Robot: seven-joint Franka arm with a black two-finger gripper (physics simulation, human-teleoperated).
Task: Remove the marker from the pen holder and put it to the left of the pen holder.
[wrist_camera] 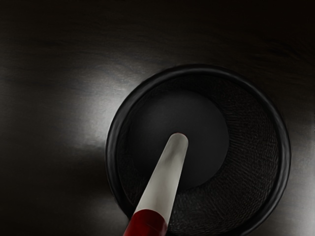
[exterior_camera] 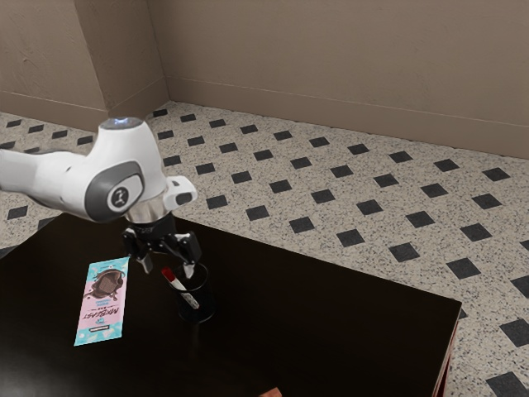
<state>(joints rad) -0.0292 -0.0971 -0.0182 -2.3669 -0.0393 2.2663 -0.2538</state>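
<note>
Plain brown walls (exterior_camera: pixel 331 50) stood on the far side, meeting in a corner toward the exterior view's left, with a skirting (exterior_camera: pixel 331 116) along their foot. Pale speckled flooring (exterior_camera: pixel 285 170) (rather smart, with its dark diamonds) ran up to them. The dark worktop (exterior_camera: pixel 331 331) stood nearer, its surface catching a soft pale sheen (wrist_camera: pixel 96 93).

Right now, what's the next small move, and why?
I'd ease the open tool down a little, centred over the marker's red end. In the exterior view its fingertips stand apart just above that end, and the marker leans on the rim of the pen holder, red end up.
</note>
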